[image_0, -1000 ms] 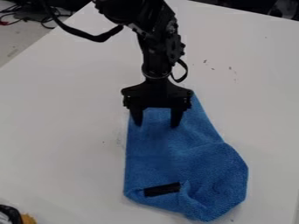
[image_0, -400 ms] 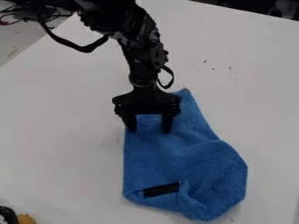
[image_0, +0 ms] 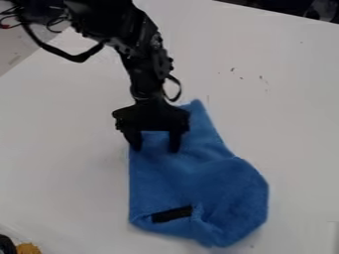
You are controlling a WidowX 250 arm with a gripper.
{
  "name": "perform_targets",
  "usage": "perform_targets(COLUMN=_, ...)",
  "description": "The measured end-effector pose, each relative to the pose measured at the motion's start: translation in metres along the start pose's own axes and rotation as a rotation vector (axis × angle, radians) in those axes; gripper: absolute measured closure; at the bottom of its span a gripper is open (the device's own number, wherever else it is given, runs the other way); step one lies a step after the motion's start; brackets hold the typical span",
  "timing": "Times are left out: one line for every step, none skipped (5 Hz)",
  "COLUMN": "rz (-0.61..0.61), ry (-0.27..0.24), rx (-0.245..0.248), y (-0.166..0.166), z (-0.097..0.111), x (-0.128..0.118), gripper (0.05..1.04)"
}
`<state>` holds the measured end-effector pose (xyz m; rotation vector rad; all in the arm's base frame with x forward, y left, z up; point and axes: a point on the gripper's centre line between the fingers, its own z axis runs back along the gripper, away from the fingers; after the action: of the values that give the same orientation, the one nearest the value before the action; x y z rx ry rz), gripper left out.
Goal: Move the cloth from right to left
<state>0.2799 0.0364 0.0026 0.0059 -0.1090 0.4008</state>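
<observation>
The black gripper [image_0: 155, 149] hangs left of the view's centre, over the upper left part of the blue cloth [image_0: 192, 183]. Its two fingers stand well apart, tips pointing down against the cloth, with blue fabric visible between them. The cloth lies on the white table, its narrow upper corner rising to the right of the gripper and its wide, folded part at the lower right. A black strip [image_0: 171, 214] shows on the cloth near its lower left edge.
The white table [image_0: 59, 149] extends around the cloth. Small dark specks dot it at the upper right. A black and yellow object [image_0: 27, 248] sits at the bottom left corner, and cables [image_0: 56, 21] lie beyond the table at the upper left.
The gripper has moved left and slightly down. The cloth's upper corner has shifted left with it, and lately the whole cloth, black strip included, has slid left. The fingers remain apart.
</observation>
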Motion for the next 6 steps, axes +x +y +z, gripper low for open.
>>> perform_targets(rz=-0.012, ry=0.005, rx=0.017, y=0.022, z=0.001, x=0.004, gripper=0.083)
perform_targets(rz=-0.007, ry=-0.006, rx=0.044, y=0.046, z=0.002, x=0.002, gripper=0.083)
perform_targets(rz=0.005, ry=-0.002, rx=0.063, y=0.075, z=0.003, x=0.000, gripper=0.083)
perform_targets(rz=0.002, ry=0.006, rx=0.090, y=0.099, z=0.009, x=-0.003, gripper=0.083)
perform_targets(rz=0.022, ry=-0.014, rx=0.104, y=0.119, z=0.012, x=-0.004, gripper=0.083)
perform_targets(rz=0.016, ry=-0.009, rx=0.111, y=0.125, z=0.013, x=-0.004, gripper=0.083)
